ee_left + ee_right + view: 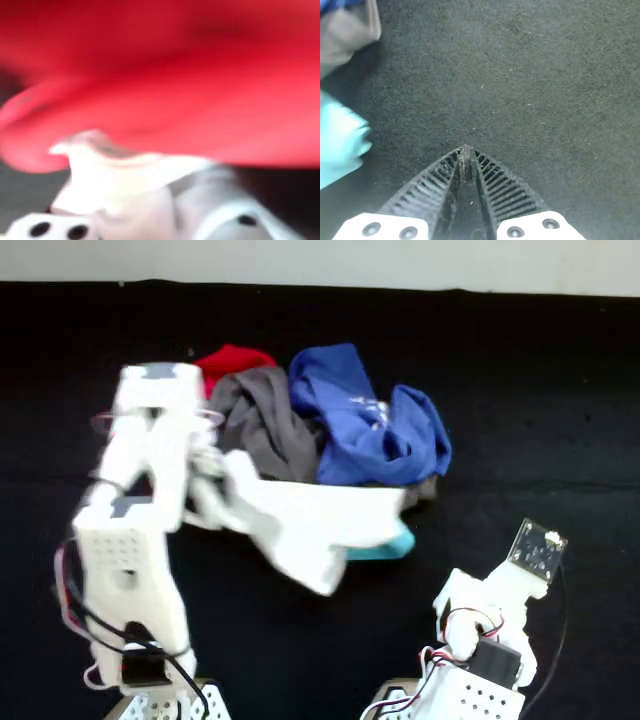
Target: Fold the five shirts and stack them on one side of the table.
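Observation:
A pile of shirts lies at the back middle of the black table [520, 420]: a red shirt [232, 360], a grey shirt [265, 425], a blue shirt [360, 425] and a teal shirt [385, 548] under a white shirt [320, 525]. My left gripper [212, 480] sits at the pile's left edge, closing on the white shirt, which stretches away from it to the right. Its wrist view has the red shirt [175, 75] very close, with white cloth [115, 170] below it. My right gripper [465, 150] is shut and empty over bare table, beside the teal shirt [337, 145].
The right arm [490, 630] is folded back at the front right. A corner of the grey shirt [345, 35] lies beyond the teal one. Bare table stretches to the right of the pile and along the front between the arms.

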Robot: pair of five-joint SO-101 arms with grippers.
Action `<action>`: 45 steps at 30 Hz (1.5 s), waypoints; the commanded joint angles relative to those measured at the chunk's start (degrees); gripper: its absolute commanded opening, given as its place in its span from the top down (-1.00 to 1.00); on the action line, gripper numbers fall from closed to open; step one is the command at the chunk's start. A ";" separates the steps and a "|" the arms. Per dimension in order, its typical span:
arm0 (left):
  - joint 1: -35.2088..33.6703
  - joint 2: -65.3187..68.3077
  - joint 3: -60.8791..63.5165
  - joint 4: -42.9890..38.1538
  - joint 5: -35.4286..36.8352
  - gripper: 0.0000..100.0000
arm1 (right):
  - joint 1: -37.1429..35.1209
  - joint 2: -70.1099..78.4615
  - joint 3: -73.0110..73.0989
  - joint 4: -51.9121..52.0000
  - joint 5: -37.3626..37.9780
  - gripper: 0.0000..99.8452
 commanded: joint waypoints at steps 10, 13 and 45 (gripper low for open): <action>-41.27 -10.24 -44.97 2.73 -9.76 0.99 | -0.48 -0.22 7.25 -0.75 -0.44 0.99; -42.95 -12.26 -49.27 2.99 -13.63 0.99 | -0.48 -0.22 7.25 -0.75 -0.44 0.99; -16.40 -37.49 4.70 3.78 0.70 0.45 | -5.05 -0.48 0.13 -7.16 31.38 0.97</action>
